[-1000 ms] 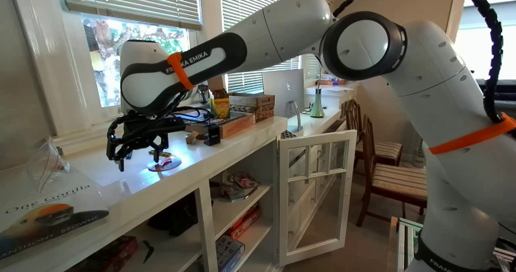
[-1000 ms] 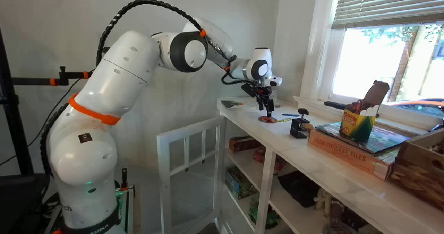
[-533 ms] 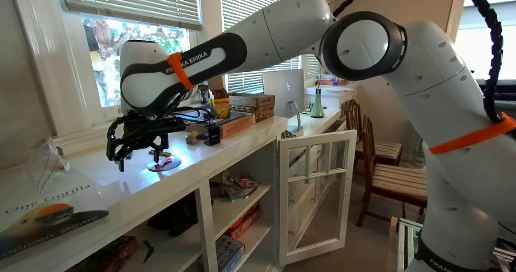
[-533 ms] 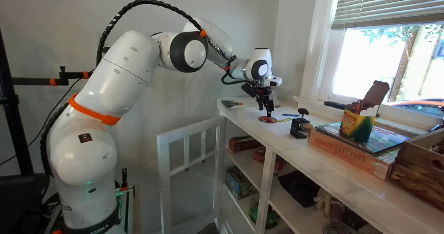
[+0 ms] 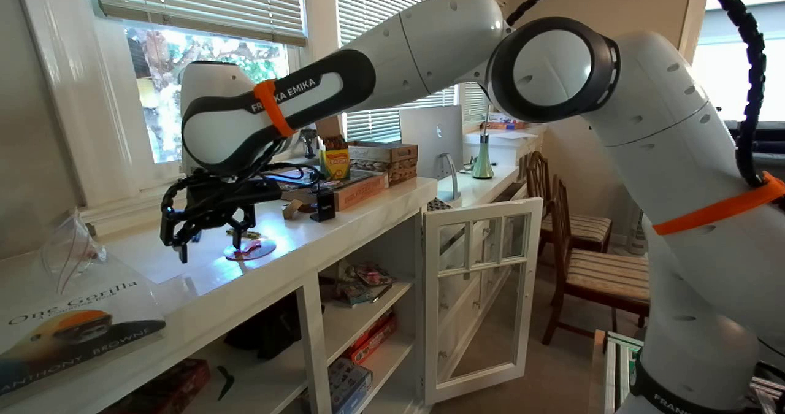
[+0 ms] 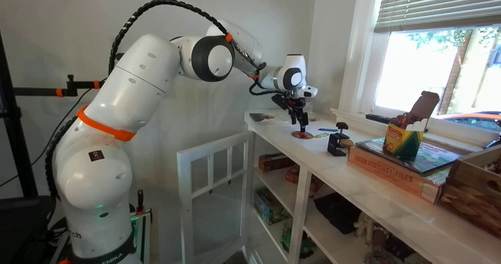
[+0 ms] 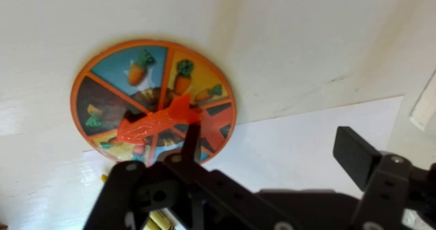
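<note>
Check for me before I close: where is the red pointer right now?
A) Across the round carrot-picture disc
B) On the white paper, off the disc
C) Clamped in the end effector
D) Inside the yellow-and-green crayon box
A: the wrist view shows the red pointer across the middle of the round carrot-picture disc, while the end effector stands open, holding nothing.
</note>
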`<state>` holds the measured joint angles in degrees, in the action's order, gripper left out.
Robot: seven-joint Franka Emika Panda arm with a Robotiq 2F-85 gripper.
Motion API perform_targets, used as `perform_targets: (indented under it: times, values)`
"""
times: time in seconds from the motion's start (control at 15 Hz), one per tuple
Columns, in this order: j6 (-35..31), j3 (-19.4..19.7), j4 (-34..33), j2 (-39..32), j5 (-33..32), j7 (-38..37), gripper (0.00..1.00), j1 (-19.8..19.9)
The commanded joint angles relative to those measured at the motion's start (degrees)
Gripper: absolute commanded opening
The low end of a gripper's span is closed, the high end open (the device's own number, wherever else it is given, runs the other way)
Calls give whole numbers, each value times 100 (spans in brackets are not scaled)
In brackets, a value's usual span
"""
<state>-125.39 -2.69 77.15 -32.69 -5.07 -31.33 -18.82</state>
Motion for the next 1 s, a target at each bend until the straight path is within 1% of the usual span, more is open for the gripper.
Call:
perform_targets:
  times: [0.0, 0.93]
  values:
    - [133, 9, 143, 104, 18, 80, 100, -25]
    - [352, 18, 194, 200, -26, 114, 100, -50]
